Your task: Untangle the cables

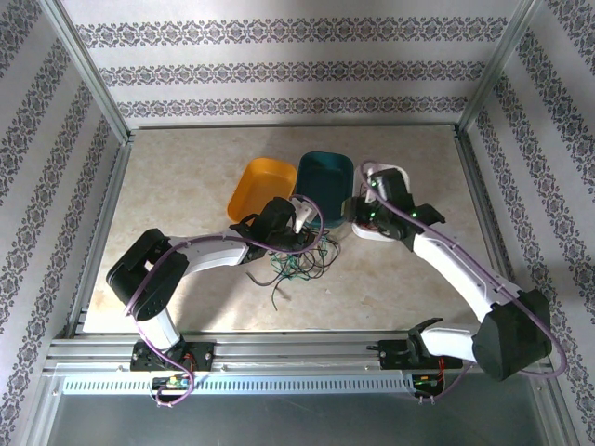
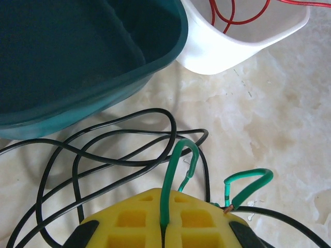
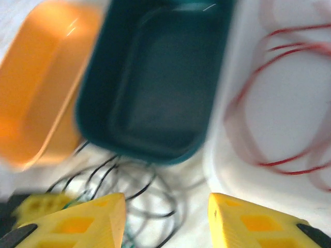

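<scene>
Gripping the green cable (image 2: 166,191) tight with left fingers (image 2: 129,222) at bottom centre, amid black cables (image 2: 124,163) on the table (image 2: 289,129); right fingers (image 3: 248,222) apart, empty. Probably light, springy, slippery: best pinched near a free end.

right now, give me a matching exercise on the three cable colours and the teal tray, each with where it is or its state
Things:
1. red cable
2. green cable
3. black cables
4. teal tray

Places or states:
A. empty, between the orange tray and the white tray
B. pinched between the left fingers
C. coiled inside the white tray
D. loose loops on the table

Pairs: 1-C, 2-B, 3-D, 4-A
</scene>
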{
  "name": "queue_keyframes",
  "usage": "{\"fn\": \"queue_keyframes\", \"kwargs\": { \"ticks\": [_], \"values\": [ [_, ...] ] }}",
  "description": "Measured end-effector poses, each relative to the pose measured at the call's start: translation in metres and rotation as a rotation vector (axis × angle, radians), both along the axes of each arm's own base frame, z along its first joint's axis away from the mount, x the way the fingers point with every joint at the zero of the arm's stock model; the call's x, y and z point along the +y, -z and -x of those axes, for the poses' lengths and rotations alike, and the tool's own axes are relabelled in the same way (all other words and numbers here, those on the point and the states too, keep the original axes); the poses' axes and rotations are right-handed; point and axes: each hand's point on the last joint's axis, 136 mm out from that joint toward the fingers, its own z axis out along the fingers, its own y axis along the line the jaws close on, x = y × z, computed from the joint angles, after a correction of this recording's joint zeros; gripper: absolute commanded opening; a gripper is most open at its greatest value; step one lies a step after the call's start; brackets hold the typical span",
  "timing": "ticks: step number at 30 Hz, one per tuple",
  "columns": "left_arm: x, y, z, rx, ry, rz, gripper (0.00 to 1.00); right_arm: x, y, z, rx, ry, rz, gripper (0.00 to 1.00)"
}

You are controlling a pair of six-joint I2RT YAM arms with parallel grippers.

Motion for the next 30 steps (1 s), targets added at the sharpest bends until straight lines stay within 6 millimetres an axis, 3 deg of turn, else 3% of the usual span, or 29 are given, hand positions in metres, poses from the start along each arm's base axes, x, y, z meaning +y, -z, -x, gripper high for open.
{"fn": "queue_keyframes", "kwargs": {
  "ticks": [3,6,18,21,26,30],
  "values": [
    [-0.001,0.0,0.002,0.009,0.006,0.01,0.0,0.03,0.022,0.028,0.072,-0.14,-0.065,0.45],
    [-0.001,-0.002,0.004,0.017,0.011,0.03,0.0,0.044,0.035,0.04,0.121,-0.205,-0.114,0.46],
    [-0.002,-0.011,0.005,0.037,0.031,0.079,0.0,0.062,0.058,0.03,0.145,-0.265,-0.138,0.46],
    [0.0,-0.01,0.005,0.056,0.026,0.097,0.0,0.065,0.063,0.027,0.145,-0.273,-0.142,0.39],
    [0.001,-0.012,0.006,0.088,0.027,0.155,0.0,0.071,0.067,0.026,0.155,-0.299,-0.163,0.0],
    [0.002,-0.016,0.003,0.101,0.022,0.191,0.26,0.072,0.061,0.025,0.128,-0.305,-0.169,0.0]
  ]
}}
